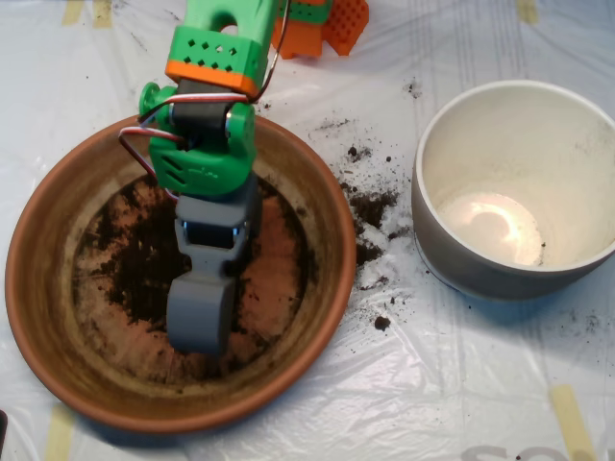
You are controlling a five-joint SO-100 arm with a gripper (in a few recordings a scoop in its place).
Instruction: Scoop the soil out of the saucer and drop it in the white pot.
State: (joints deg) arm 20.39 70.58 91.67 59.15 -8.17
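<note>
counter [317, 403] covered in clear plastic sheet, tape strips at edges. saucer [43, 288] at left, round, lying flat, rim up. white pot [461, 259] at right, upright, mouth open to camera, inside nearly bare, apart from the saucer. green and orange arm [207, 106] comes down from top, long axis running top to bottom. grey scoop [200, 317] points toward bottom of picture, tip down on the saucer floor among soil [135, 269]; jaws are open. soil spread thin over saucer middle, mostly left of scoop. spilled crumbs [370, 206] on plastic between saucer and pot. no readable writing.
</note>
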